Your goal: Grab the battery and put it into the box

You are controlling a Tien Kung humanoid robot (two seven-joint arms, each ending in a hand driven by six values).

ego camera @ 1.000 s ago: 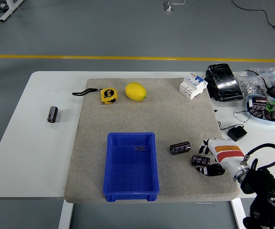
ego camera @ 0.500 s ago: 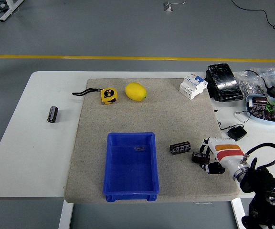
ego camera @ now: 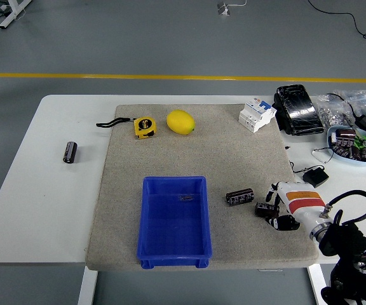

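A grey floor with a yellow line [ego camera: 170,77] runs behind a white bench [ego camera: 49,190], most of which is covered by a grey mat [ego camera: 202,152]. The landmark is the blue box [ego camera: 174,219], which sits on the mat near its front edge and looks empty apart from a small mark on its floor.

Just right of the box lies a dark battery [ego camera: 239,196] on its side, apart from the box wall. Further right again, the right hand [ego camera: 278,213] reaches in from the lower right corner, white with an orange and red band, its dark fingers [ego camera: 284,222] curled around a second battery [ego camera: 266,208] at the mat's right edge. The hand is clenched on that battery; whether it is lifted off the mat cannot be told.

Far left of the box, off the mat on bare bench, lies a third battery [ego camera: 70,152]. Behind the box, near the mat's far edge, are a yellow tape measure [ego camera: 144,126] with a black strap and, beside it, a lemon [ego camera: 180,122]. Behind and right of the box stands a white breaker [ego camera: 257,114], then a black pack [ego camera: 298,109], clear bags [ego camera: 345,108], and a blue dish [ego camera: 351,143] of small parts. A small black adapter [ego camera: 315,176] lies right of the mat, behind the hand.
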